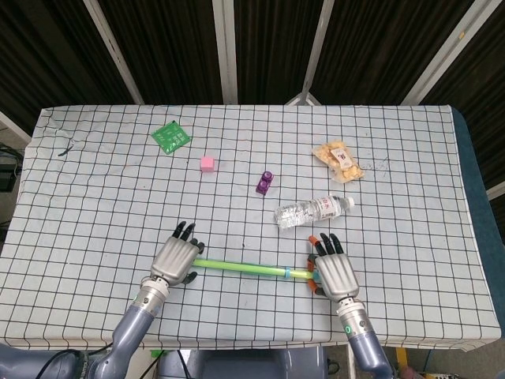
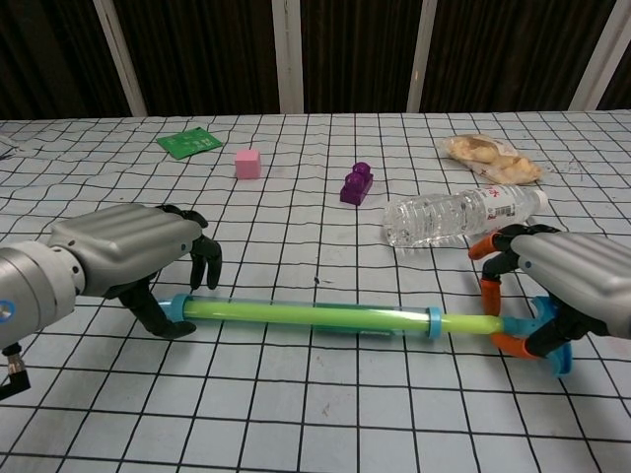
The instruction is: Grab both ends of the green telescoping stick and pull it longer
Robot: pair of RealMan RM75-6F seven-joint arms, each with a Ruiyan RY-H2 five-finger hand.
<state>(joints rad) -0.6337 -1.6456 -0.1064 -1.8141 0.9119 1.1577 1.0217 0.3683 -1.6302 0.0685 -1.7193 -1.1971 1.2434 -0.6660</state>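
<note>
The green telescoping stick [image 1: 241, 268] lies across the near part of the table, with a blue cap [image 2: 179, 307] at its left end and a blue collar [image 2: 433, 319] near its right. My left hand [image 2: 123, 254] arches over the capped end. Its thumb touches the cap on the near side, and its fingers [image 2: 205, 266] hang a little off the tube on the far side. My right hand [image 2: 572, 291] grips the stick's thin right end and its blue handle with orange-tipped fingers [image 2: 489, 286]. From the head view, the left hand [image 1: 175, 259] and right hand [image 1: 334, 274] cover both ends.
A clear water bottle [image 1: 314, 211] lies just beyond the right hand. Further back are a purple brick [image 1: 265, 183], a pink cube [image 1: 207, 163], a green packet [image 1: 170, 136] and a snack bag [image 1: 339, 161]. The checkered cloth [image 1: 95, 205] runs to the table's front edge near both hands.
</note>
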